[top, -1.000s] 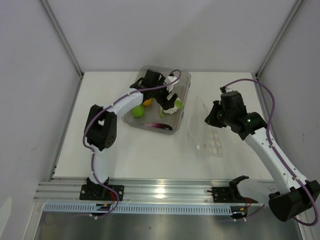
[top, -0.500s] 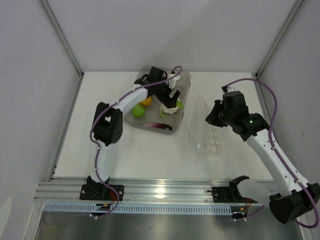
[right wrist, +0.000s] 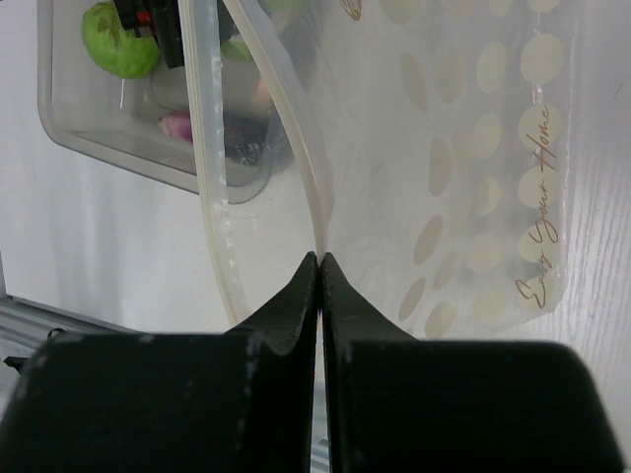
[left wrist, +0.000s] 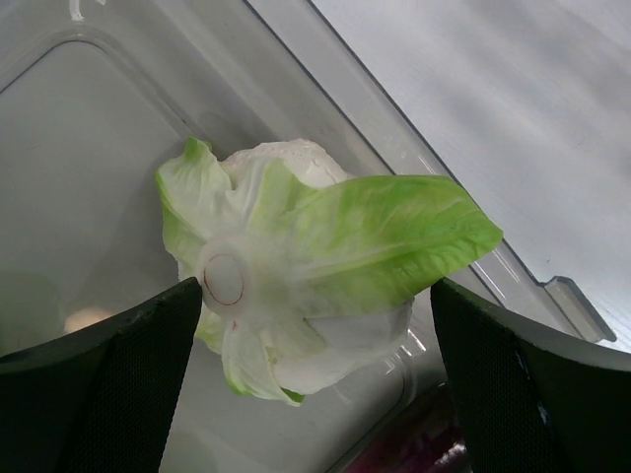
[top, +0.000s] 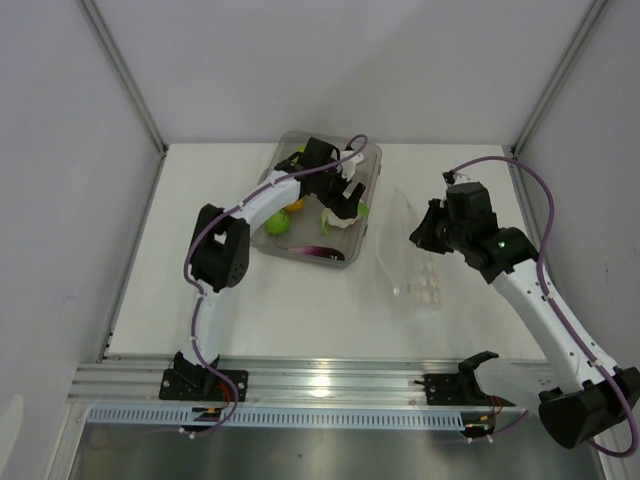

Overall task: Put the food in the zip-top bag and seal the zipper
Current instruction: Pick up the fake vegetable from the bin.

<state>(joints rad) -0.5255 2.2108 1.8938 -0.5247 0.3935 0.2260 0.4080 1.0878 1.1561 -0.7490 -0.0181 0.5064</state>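
The white-and-green cauliflower piece (left wrist: 315, 266) lies in the grey tray (top: 365, 165). My left gripper (left wrist: 315, 394) is open above it, one finger on each side, not touching it. In the top view the left gripper (top: 340, 195) hangs over the cauliflower (top: 350, 213). A green fruit (top: 277, 222), the orange fruit (top: 294, 205) and the purple eggplant (top: 322, 252) lie in the tray too. My right gripper (right wrist: 320, 258) is shut on the upper mouth edge of the clear dotted zip-top bag (right wrist: 473, 177), lifting it beside the zipper strip (right wrist: 281, 108). The bag (top: 412, 262) lies right of the tray.
The tray's right rim (left wrist: 434, 187) runs close behind the cauliflower. The eggplant (left wrist: 424, 448) lies just under my left gripper's right finger. Grey walls and metal posts close in the table on three sides. A metal rail (top: 320, 385) runs along the near edge.
My left gripper has moved a little to the right over the tray and now sits over the cauliflower. The right gripper and bag have hardly moved.
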